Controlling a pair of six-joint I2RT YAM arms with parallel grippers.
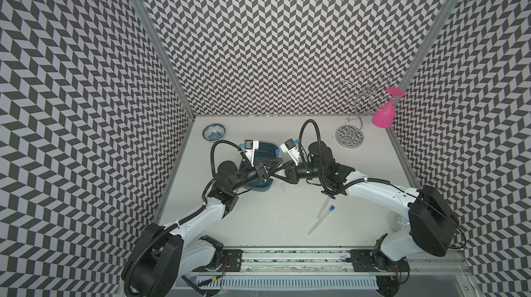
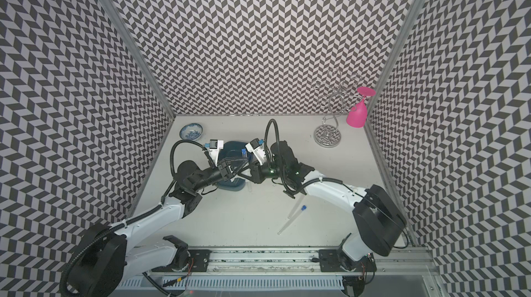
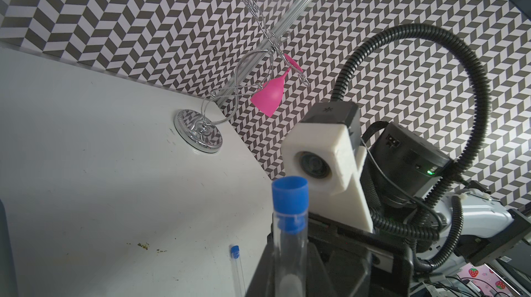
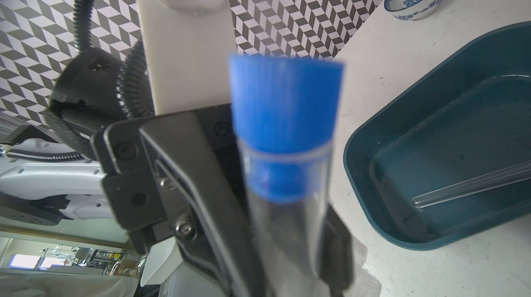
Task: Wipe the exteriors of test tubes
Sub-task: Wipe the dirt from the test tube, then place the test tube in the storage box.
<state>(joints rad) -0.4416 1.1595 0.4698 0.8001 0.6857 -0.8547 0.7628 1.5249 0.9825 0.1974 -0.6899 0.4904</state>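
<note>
One test tube [image 1: 277, 153] with a blue cap stands nearly upright above the table's middle, where both grippers meet. My left gripper [image 1: 273, 170] is shut on this tube [image 3: 290, 223]. From the other side my right gripper [image 1: 280, 174] is shut on the same tube [image 4: 287, 195], with the thin white wipe [image 4: 363, 264] hanging beside its jaws. Two more test tubes [image 1: 320, 221] lie side by side on the table near the right arm. Another lies in the dark blue bin [image 4: 373, 126], where it shows as a clear tube [image 4: 471, 186].
The blue bin [image 1: 267, 149] sits just behind and under the grippers. A blue-patterned bowl [image 1: 214, 132] stands at the back left. A chrome wire rack [image 1: 351, 134] with a pink glass [image 1: 383, 114] hanging on it stands at the back right.
</note>
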